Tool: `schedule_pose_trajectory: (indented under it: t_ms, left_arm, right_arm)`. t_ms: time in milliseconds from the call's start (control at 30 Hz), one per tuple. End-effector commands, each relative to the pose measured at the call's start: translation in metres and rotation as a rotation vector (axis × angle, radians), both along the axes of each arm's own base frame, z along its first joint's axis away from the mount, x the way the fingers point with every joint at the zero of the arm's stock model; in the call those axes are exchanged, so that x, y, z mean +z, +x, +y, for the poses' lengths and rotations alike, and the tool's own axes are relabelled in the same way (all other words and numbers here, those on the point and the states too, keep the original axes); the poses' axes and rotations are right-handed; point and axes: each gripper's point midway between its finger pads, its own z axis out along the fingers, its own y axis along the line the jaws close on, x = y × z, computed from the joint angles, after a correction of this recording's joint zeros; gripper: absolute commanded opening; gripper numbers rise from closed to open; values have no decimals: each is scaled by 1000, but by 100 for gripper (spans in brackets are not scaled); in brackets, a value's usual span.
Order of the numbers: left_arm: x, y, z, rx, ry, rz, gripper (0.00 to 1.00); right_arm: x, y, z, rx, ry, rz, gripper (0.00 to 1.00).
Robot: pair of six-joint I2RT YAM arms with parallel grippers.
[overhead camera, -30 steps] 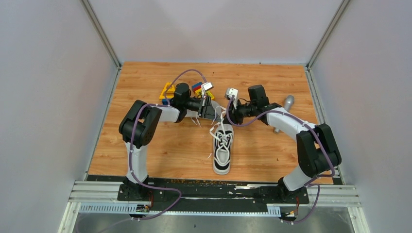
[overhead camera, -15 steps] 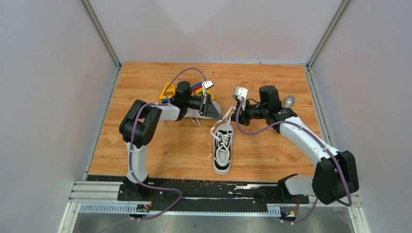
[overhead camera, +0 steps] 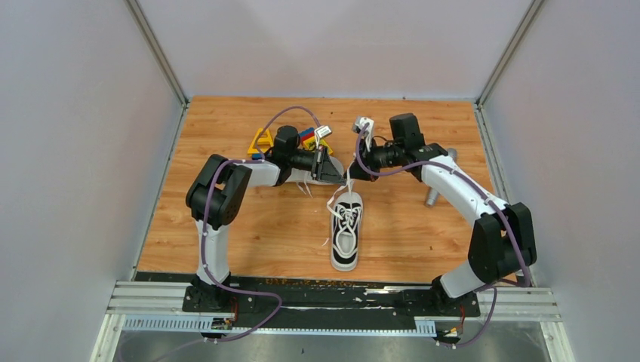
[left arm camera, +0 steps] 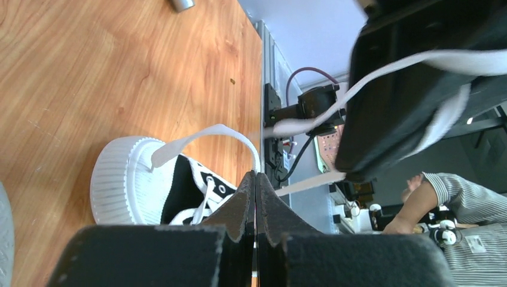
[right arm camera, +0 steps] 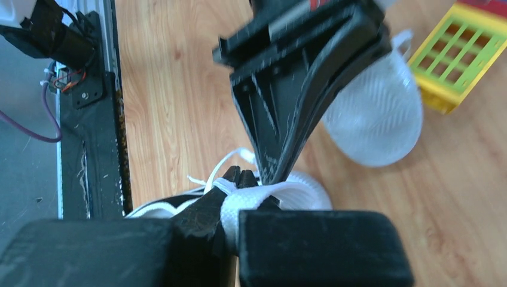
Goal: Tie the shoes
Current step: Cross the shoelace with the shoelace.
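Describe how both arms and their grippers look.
Both the left arm and right arm have white links, black joints and purple cables looped alongside. The left gripper and right gripper are black, with tapered fingers.

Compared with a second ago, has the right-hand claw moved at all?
Yes. The right gripper swung rightward from the shoe, then returned over its toe, pinching the lace.

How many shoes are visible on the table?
2. One shoe stands upright near the middle of the table. The other shoe lies sole up farther back, partly hidden under the left gripper. No others show.
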Motion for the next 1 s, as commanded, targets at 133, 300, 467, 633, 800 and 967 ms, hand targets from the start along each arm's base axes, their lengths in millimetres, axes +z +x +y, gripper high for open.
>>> schedule_pose_trajectory:
  t_ms: [133,300,467,633,800,967]
  left_arm:
    - [5,-3,-6,-50,-53,-87,9]
    - [6,-11,-2,-65,-68,-85,18]
    - [11,-17,1,-99,-97,-109,29]
    - [14,-15,0,-102,-103,-120,37]
    - [15,-20,-3,-117,-107,-125,42]
    - [12,-23,-9,-102,-92,-105,42]
  right_arm:
    - [7,26,15,-16,8,12,0]
    - [-3,35,13,-76,-21,59,0]
    - [-13,45,10,-125,-55,69,2]
    - [-16,47,11,-137,-60,84,2]
    - [-25,51,10,-162,-74,119,2]
    - [-26,52,12,-168,-75,127,2]
